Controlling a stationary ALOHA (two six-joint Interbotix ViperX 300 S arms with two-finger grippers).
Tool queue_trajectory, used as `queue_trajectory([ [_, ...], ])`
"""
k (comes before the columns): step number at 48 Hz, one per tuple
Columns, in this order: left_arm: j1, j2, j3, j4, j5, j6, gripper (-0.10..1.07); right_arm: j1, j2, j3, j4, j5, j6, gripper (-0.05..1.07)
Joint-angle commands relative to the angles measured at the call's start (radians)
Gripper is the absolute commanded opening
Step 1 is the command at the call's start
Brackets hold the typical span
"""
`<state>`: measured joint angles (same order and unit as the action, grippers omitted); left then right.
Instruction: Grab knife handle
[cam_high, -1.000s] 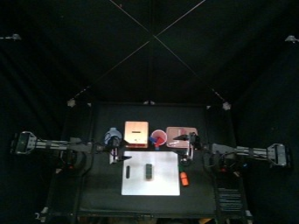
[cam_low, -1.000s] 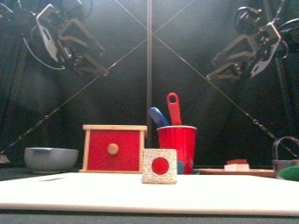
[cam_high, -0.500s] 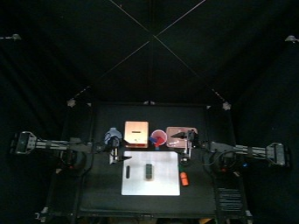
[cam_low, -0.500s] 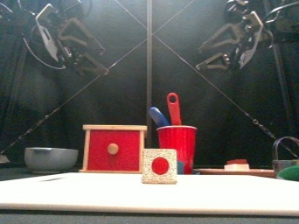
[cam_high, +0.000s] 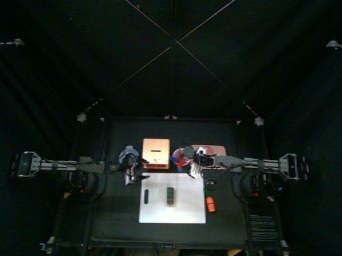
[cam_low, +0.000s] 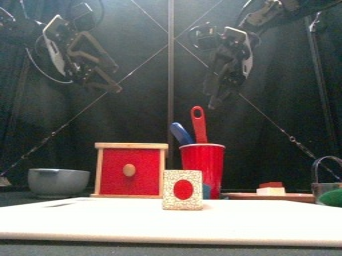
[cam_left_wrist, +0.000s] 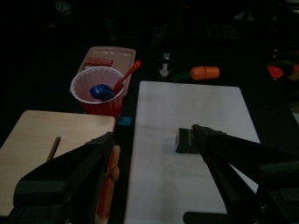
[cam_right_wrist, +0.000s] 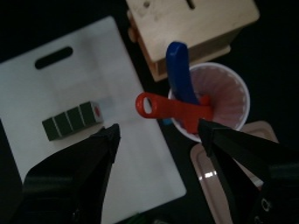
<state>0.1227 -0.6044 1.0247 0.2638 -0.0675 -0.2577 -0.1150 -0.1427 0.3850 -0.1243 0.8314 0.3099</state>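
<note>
A red cup (cam_low: 203, 170) stands behind the white cutting board (cam_low: 160, 222). A red handle (cam_low: 198, 122) with a hole at its end and a blue handle (cam_low: 178, 132) stick out of the cup. I cannot tell which one is the knife's. My right gripper (cam_low: 221, 85) hangs open above the cup. Its wrist view looks down between the open gripper (cam_right_wrist: 158, 175) onto the red handle (cam_right_wrist: 176, 107), blue handle (cam_right_wrist: 177, 61) and cup (cam_right_wrist: 225, 98). My left gripper (cam_low: 94, 75) is open and empty, high at the left; its wrist view shows the cup (cam_left_wrist: 100, 86).
A wooden box with a red front (cam_low: 130, 170) stands left of the cup. A small speckled block (cam_low: 183, 189) sits on the board. A grey bowl (cam_low: 58, 181) is far left. A wooden board (cam_low: 267, 195) lies at the right. An orange object (cam_high: 211, 205) lies beside the cutting board.
My right arm has swung from the right side toward the middle and come lower, now over the red cup. The left arm has barely moved.
</note>
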Motion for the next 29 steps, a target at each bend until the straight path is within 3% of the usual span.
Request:
queue_trajectory([
  [1,0.014,-0.012,-0.002,0.012,-0.009,0.0,1.03,0.008,0.052,-0.086,0.006,0.064,0.002,0.99],
  [9,0.028,-0.037,0.015,0.02,-0.011,0.0,1.03,0.011,0.173,-0.199,-0.015,0.158,0.002,0.99],
  [16,0.028,-0.043,0.028,0.02,-0.021,-0.002,1.03,0.008,0.224,-0.27,-0.058,0.25,0.003,0.94],
  [29,0.023,-0.043,0.04,0.015,-0.041,-0.003,1.03,0.008,0.288,-0.333,-0.114,0.31,-0.002,0.64],
])
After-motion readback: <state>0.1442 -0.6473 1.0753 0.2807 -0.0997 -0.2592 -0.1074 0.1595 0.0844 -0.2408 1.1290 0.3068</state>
